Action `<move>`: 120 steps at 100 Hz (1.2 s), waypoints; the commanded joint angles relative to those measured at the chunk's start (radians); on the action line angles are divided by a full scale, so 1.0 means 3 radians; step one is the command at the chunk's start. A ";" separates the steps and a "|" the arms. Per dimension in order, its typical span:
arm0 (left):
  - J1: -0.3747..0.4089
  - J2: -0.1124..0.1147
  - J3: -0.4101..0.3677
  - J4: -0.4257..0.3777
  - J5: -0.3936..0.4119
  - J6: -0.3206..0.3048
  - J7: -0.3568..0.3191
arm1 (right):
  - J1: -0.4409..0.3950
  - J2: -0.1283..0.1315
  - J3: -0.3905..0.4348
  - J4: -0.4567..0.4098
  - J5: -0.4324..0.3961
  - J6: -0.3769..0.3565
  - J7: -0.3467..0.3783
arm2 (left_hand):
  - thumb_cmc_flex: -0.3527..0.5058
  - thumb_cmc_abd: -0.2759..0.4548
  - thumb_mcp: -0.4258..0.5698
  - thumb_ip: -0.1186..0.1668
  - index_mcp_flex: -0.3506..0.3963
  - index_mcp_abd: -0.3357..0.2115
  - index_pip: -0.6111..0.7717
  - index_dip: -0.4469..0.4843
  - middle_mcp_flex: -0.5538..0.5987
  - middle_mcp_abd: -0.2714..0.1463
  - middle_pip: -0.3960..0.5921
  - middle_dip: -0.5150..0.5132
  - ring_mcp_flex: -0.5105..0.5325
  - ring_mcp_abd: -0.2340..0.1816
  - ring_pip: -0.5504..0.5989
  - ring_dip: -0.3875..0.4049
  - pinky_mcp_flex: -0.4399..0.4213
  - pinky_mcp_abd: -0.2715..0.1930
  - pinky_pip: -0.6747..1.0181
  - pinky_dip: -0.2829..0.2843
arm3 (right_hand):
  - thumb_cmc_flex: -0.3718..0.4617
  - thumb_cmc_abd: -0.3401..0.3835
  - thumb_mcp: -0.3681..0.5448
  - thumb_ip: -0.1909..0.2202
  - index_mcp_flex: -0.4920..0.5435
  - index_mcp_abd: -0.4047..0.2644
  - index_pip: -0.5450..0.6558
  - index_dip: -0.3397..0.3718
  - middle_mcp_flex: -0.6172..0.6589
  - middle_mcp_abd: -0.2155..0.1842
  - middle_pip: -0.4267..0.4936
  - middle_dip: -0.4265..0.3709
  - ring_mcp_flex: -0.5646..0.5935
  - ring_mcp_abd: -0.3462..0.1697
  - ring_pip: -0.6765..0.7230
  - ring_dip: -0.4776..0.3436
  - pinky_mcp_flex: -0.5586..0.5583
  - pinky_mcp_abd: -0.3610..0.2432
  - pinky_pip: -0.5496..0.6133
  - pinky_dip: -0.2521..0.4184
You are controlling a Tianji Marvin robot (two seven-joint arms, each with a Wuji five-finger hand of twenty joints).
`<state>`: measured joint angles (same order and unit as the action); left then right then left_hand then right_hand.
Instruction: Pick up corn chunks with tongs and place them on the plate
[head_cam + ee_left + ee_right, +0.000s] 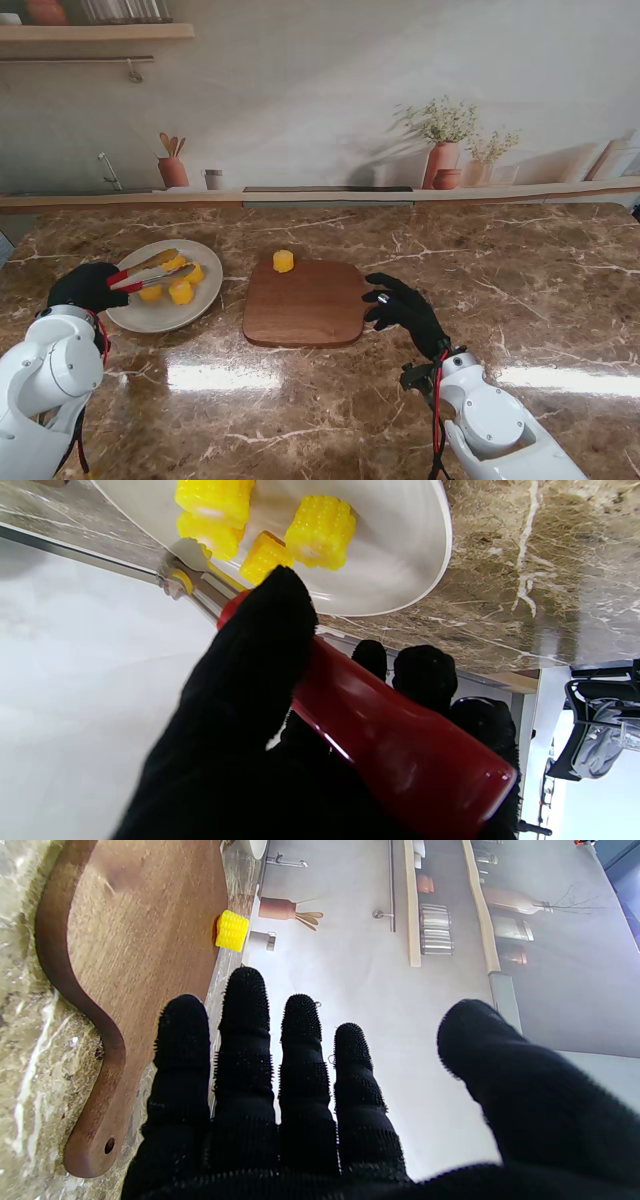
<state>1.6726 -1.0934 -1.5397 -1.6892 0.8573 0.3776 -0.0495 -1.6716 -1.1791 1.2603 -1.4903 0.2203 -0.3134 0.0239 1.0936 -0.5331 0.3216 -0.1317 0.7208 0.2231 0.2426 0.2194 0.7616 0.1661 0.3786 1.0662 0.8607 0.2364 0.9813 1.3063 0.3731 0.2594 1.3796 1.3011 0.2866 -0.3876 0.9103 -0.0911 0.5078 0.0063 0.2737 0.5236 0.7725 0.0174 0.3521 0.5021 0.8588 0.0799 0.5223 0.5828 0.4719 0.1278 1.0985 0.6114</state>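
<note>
Gripping red-handled tongs (140, 275) in left hand (85, 287), tips reaching over plate (150, 317) among corn chunks (181, 292). Idling right hand (405, 305), empty, fingers spread, beside board (305, 305). Waiting far ahead of it: last chunk (284, 261), probably light, firm, rolling easily; pinching across its kerneled sides.

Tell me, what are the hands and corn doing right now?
Left hand shut on tongs, tips over plate. Right hand open, beside cutting board. One corn chunk left on board's far edge. Nothing blocking it.
</note>
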 commanded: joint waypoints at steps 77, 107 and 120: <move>-0.0527 0.0021 0.0766 0.0036 -0.0471 -0.0423 -0.0203 | 0.0010 -0.0017 0.0030 0.0095 0.0005 -0.0040 0.0020 | 0.0080 0.0345 0.0676 0.0107 -0.0043 -0.0284 0.0111 -0.0034 -0.0134 -0.0162 0.0098 -0.0110 -0.0042 -0.0069 -0.0058 -0.0024 -0.0053 -0.0080 0.0040 0.0027 | -0.0033 0.0024 -0.0084 0.0125 -0.0052 -0.0055 -0.0043 -0.0017 0.0025 -0.0032 -0.0030 0.0048 -0.0071 -0.0007 0.0008 0.0059 -0.0019 0.0009 -0.0049 0.0109; -0.0856 -0.0008 0.1096 0.0388 -0.0683 -0.0331 -0.0185 | 0.0013 -0.0029 0.0034 0.0148 0.0039 -0.0068 0.0003 | 0.0057 0.0319 0.0707 0.0105 -0.0158 -0.0240 0.0027 -0.0075 -0.0137 -0.0212 0.0104 -0.0126 -0.0027 -0.0083 -0.0078 -0.0032 -0.0020 -0.0105 0.0036 0.0016 | -0.0033 0.0026 -0.0080 0.0126 -0.0047 -0.0054 -0.0041 -0.0017 0.0025 -0.0029 -0.0029 0.0049 -0.0071 -0.0007 0.0009 0.0060 -0.0020 0.0010 -0.0050 0.0109; -0.0955 -0.0038 0.1168 0.0500 -0.0794 -0.0209 -0.0121 | 0.0000 -0.0033 0.0046 0.0149 0.0056 -0.0075 -0.0009 | 0.0050 0.0318 0.0725 0.0102 -0.0191 -0.0218 0.0002 -0.0087 -0.0160 -0.0212 0.0112 -0.0132 -0.0027 -0.0081 -0.0074 -0.0027 -0.0015 -0.0108 0.0038 0.0015 | -0.0032 0.0025 -0.0080 0.0126 -0.0048 -0.0051 -0.0041 -0.0017 0.0027 -0.0030 -0.0028 0.0050 -0.0072 -0.0003 0.0008 0.0060 -0.0020 0.0009 -0.0050 0.0110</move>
<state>1.3998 -1.0915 -1.1925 -1.5530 0.6311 0.3021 -0.0937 -1.6597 -1.1844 1.2704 -1.4507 0.2287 -0.3367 0.0136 1.0555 -0.5347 0.3535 -0.1317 0.6687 0.2230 0.2219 0.2045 0.7348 0.1538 0.3855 1.0394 0.8514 0.2364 0.9702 1.3038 0.3631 0.2536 1.3777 1.3011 0.2866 -0.3875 0.9102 -0.0911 0.5078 0.0063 0.2737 0.5237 0.7725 0.0174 0.3520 0.5021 0.8588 0.0799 0.5223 0.5828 0.4698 0.1376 1.0985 0.6116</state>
